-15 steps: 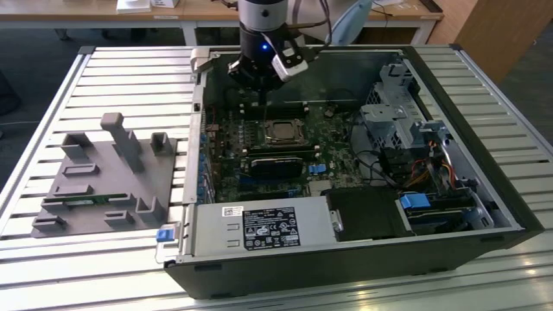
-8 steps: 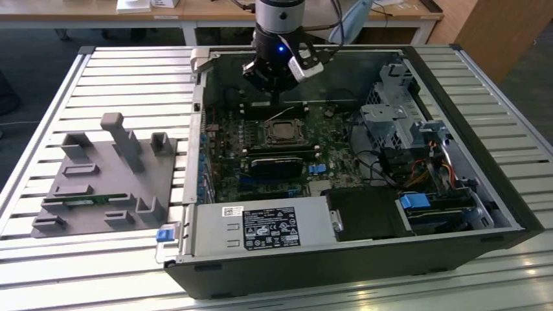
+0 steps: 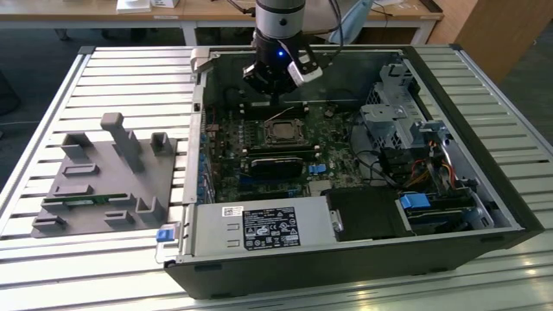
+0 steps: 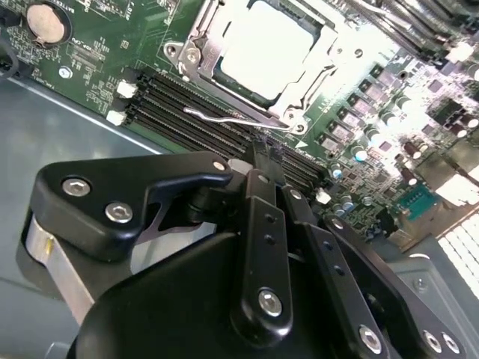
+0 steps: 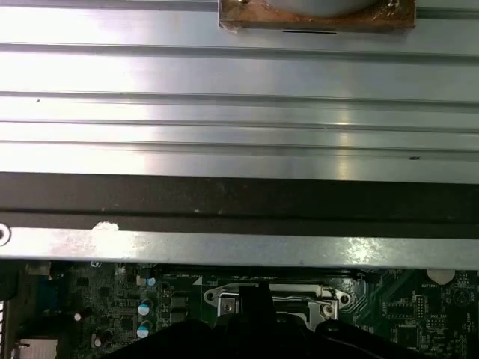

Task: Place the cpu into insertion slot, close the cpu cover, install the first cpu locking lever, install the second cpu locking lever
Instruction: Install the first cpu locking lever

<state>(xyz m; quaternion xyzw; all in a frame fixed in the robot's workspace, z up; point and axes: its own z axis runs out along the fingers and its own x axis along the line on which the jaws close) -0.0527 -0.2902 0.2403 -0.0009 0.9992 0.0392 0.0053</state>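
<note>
We see the open computer case (image 3: 484, 194) on the slatted table (image 3: 52, 97), with free room above the motherboard (image 3: 250, 146). The cpu (image 4: 266, 46) sits in its socket under the cpu cover (image 4: 196, 37). The gripper (image 4: 262, 153) hangs over a locking lever (image 4: 224, 118), fingers together, pinching nothing visible.

The gripper (image 4: 260, 161) hides part of the lever (image 4: 224, 120); the cpu (image 4: 266, 45) is cut off.

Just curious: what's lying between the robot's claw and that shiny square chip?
In the second wrist view, a thin wire locking lever crosses between the gripper and the cpu.
</note>
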